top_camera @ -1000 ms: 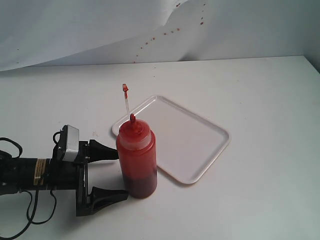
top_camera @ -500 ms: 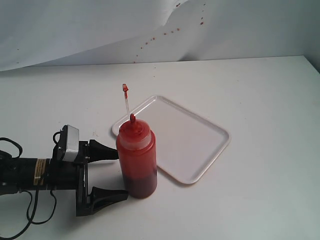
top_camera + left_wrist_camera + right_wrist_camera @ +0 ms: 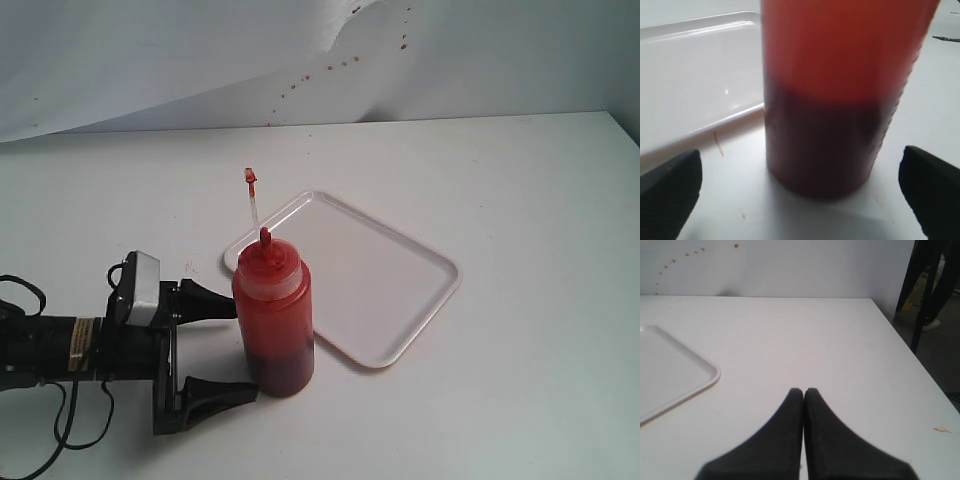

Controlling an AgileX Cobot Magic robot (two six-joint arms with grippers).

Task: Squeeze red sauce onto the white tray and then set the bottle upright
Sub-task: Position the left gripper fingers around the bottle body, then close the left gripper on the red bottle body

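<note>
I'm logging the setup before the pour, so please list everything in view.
translucent red-tinted plastic squeeze bottle: one, red, upright on the table beside the tray's near edge
dark-red sauce: one fill, dark red, lower part of the bottle
thin tethered tip cap: one, red, sticking up behind the nozzle
glossy white rectangular plastic tray: one, white, flat on the table behind the bottle
white table: one, white, under everything
white paper backdrop: one, white with red specks, behind the table
left gripper: one, black, jaws open either side of the bottle, not touching it
right gripper: one, black, jaws shut, over bare table off the tray
</note>
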